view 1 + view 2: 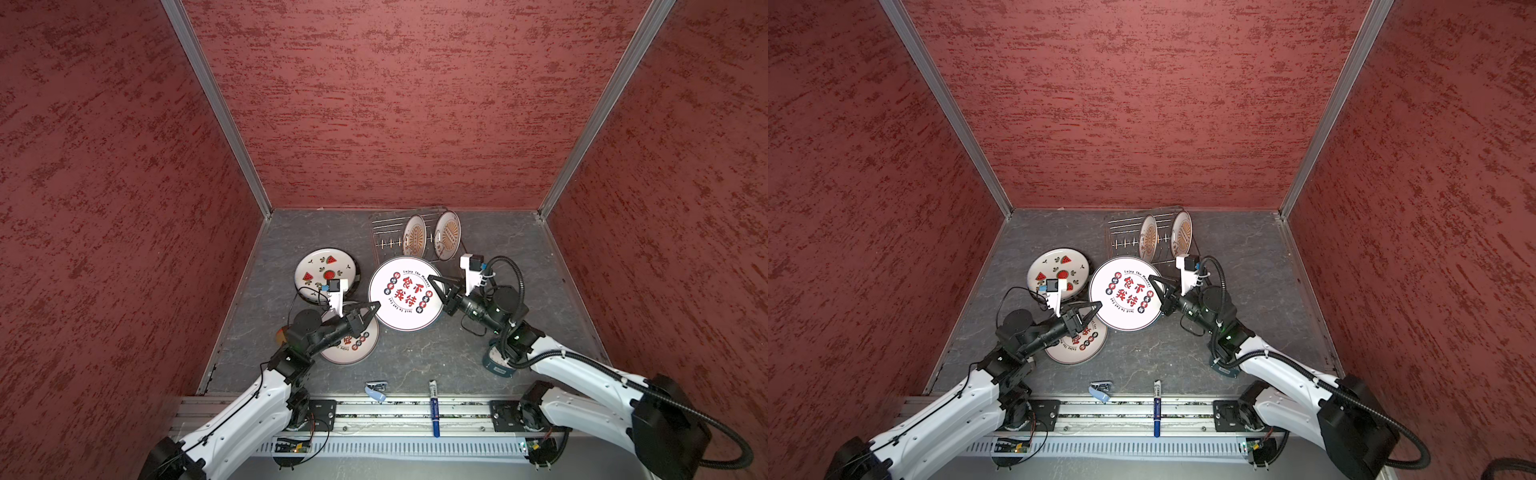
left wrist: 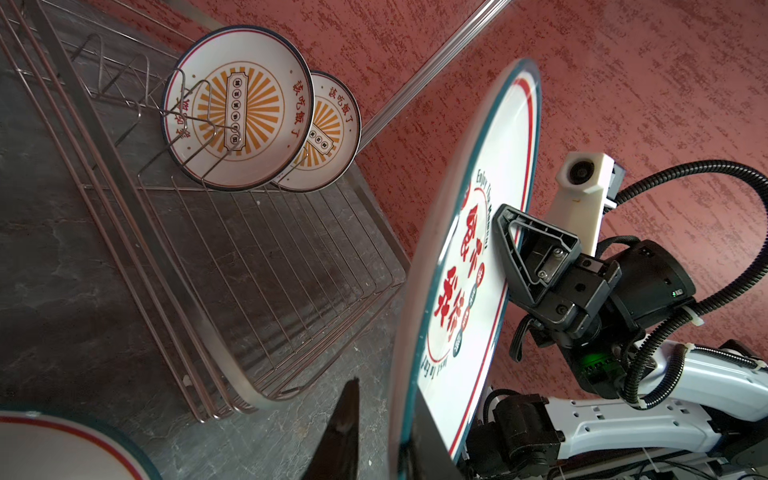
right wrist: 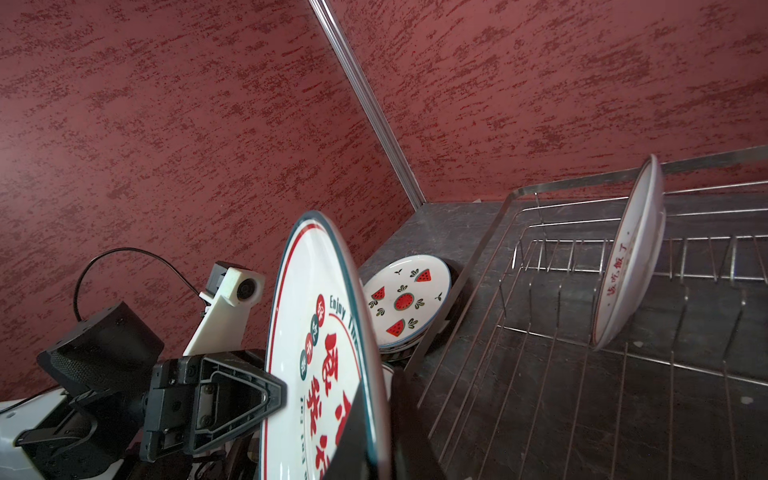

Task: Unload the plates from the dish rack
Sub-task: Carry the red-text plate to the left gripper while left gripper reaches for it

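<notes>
Big red-lettered plate (image 1: 401,293) held above worktop (image 1: 415,361), right gripper (image 1: 433,281) jaws clamped on its rim; left gripper (image 1: 376,307) jaws astride opposite rim, grip unclear; two sunburst plates (image 1: 414,235) standing in rack (image 1: 384,232)

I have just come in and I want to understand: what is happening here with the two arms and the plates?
The right end effector grips the large plate with red characters by its rim, held up near the dish rack. The left end effector straddles the opposite rim; whether it clamps is unclear. Two sunburst plates stand in the rack. A watermelon plate and another character plate lie on the table.
</notes>
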Robot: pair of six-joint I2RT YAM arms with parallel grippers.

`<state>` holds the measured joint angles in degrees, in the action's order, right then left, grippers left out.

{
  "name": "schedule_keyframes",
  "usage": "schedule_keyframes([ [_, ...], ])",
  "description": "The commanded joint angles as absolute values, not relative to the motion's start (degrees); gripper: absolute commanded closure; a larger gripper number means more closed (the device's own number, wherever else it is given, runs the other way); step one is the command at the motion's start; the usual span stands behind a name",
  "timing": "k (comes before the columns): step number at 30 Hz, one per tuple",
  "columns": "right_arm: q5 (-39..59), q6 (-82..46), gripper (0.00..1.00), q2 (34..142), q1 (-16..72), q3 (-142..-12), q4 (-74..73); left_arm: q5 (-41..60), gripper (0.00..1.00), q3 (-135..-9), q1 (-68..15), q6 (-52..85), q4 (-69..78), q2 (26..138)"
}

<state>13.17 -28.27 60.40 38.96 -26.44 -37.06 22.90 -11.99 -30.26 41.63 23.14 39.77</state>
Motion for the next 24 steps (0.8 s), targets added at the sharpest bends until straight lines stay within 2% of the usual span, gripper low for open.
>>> schedule_keyframes([
  [1,13.56,-29.22,0.96,60.55,39.2,-26.7,-43.44,21.87,0.87,-13.46,-30.89,41.5,22.85,40.28],
  [9,12.26,-28.66,0.95,62.43,39.2,-26.98,-43.15,23.39,1.0,-14.24,-31.29,42.66,22.54,40.82],
  [11,12.41,-28.66,0.94,63.0,39.2,-27.2,-43.01,24.26,1.0,-14.43,-31.29,43.2,23.22,41.33],
  [21,11.97,-28.21,0.79,64.16,39.2,-28.12,-39.99,23.91,1.0,-14.95,-30.63,45.48,23.12,41.97],
  [24,12.04,-28.21,0.69,64.49,39.18,-28.12,-39.73,23.39,1.0,-14.94,-30.33,45.95,22.82,41.17],
])
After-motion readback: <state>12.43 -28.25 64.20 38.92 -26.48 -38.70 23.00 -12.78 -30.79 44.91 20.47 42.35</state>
